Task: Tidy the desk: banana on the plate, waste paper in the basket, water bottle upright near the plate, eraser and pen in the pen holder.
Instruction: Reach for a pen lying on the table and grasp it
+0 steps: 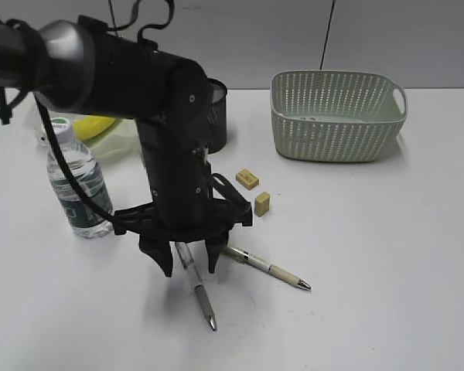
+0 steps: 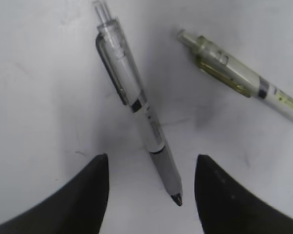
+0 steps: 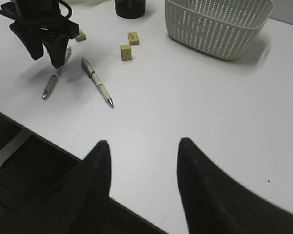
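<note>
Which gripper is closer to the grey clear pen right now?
Left. The left gripper hangs open straddling the grey clear pen; the right gripper, also open, sits far off at the near desk edge.

Setting: a staged office-style desk in a robot lab.
Surface: wide plain white desk [image 1: 387, 255], bare grey wall behind it.
Stationery: two pens [image 1: 267, 267] and small erasers [image 1: 247, 178] lying on the desk.
Storage: black mesh pen holder [image 1: 218, 116] and perforated basket [image 1: 338, 116] toward the desk's back edge.
</note>
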Tool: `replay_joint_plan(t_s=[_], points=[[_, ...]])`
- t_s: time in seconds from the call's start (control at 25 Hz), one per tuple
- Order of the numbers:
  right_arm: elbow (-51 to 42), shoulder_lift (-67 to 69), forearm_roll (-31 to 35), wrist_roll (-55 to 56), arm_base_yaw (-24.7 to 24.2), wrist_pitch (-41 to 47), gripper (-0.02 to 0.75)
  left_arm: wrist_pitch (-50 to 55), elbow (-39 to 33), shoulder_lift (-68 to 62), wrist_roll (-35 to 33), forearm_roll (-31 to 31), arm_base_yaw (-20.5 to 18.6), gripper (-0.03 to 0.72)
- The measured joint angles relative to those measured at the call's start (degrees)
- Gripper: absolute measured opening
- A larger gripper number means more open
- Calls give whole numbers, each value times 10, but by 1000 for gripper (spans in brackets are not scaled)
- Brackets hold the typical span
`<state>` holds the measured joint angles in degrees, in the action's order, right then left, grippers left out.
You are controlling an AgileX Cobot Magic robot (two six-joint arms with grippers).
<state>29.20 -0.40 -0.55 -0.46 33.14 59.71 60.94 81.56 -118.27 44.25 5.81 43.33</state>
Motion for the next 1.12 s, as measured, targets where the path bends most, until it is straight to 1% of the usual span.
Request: replay_joint_plan(t_s=[0.08,0.2,0.72,0.88,1.0,1.08,1.12], points=[[0,0,0,0,0,-1,362,17,13,-13,0,2,0,420],[0,0,0,0,0,-1,361,16,18,-23,0,4,0,417],[0,0,0,0,0,-1,362,-14,19,-42,0,16,-14,323],[0,0,0,0,0,-1,362,0,19,-49,0,17,-24,317],[0,0,0,0,0,-1,362,-2,19,-53,-1,19,-24,314],[0,0,0,0,0,-1,362,-5,19,-53,-3,21,-24,291],[0,0,0,0,0,-1,361,-7,19,-53,-4,21,-24,268]])
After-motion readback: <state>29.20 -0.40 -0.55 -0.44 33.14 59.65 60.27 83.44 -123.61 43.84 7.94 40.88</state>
